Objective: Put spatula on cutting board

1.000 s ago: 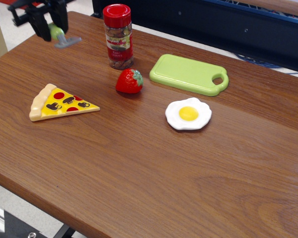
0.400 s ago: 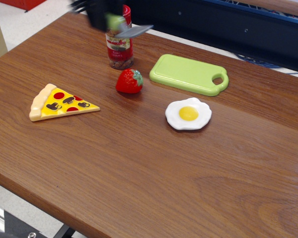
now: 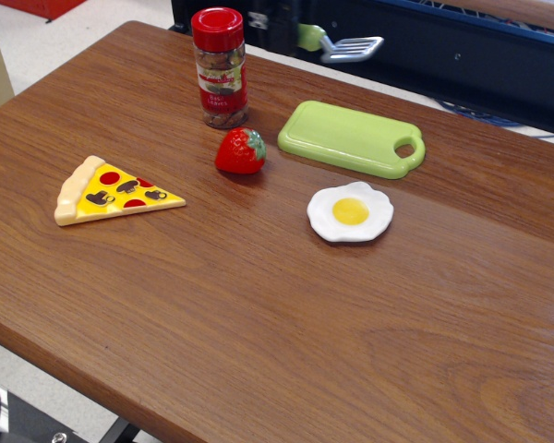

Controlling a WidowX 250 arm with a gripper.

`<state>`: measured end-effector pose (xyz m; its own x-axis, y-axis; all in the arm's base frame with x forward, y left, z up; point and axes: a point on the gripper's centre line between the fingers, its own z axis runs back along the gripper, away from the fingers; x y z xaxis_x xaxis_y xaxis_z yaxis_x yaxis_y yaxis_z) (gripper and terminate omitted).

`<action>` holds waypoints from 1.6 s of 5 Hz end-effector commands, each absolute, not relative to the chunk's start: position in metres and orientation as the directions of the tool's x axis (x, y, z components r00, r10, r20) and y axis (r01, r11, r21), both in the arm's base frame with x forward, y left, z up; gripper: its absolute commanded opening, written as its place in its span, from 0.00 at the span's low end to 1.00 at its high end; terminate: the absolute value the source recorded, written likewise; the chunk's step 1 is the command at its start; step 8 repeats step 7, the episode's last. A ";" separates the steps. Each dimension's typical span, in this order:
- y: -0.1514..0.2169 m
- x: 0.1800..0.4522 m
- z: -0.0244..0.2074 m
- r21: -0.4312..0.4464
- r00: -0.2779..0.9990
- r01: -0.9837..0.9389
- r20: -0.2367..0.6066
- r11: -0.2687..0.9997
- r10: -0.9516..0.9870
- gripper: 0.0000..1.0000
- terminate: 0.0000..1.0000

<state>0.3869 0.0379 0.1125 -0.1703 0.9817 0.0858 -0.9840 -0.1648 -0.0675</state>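
**Aloft, spatula held above the far edge of the surface**

Up at the back of the scene the gripper [image 3: 295, 32] shows only as a dark, blurred shape against the dark blue backdrop; it is clamped on the light green handle of the spatula [image 3: 337, 43], whose grey slotted head sticks out to the right, roughly level and clear of the surface [image 3: 258, 305]; the spatula hangs in the air beyond the far edge, above and behind the cutting board [image 3: 351, 138], not touching it.

Below it the cutting board lies flat on the wood, its oval handle hole at the right end; nothing rests on it; just in front of the board sits a fried egg [image 3: 350, 211], white with a yellow yolk, near but apart from the board's front edge; a strawberry [image 3: 240, 150] stands left of the board; behind the strawberry a spice jar [image 3: 220, 66] with a red lid stands upright; a pizza slice [image 3: 111, 191] lies well to the left, its tip pointing right.
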 end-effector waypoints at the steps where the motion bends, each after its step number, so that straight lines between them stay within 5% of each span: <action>1: 0.058 0.405 0.097 -0.166 -0.310 -0.943 0.123 -0.288 0.943 0.00 0.00; 6: 0.066 0.428 0.053 -0.215 -0.364 -0.919 0.145 -0.330 0.920 0.00 0.00; 7: 0.063 0.431 0.053 -0.189 -0.351 -0.928 0.142 -0.322 0.926 1.00 1.00; 8: 0.063 0.431 0.053 -0.189 -0.351 -0.928 0.142 -0.322 0.926 1.00 1.00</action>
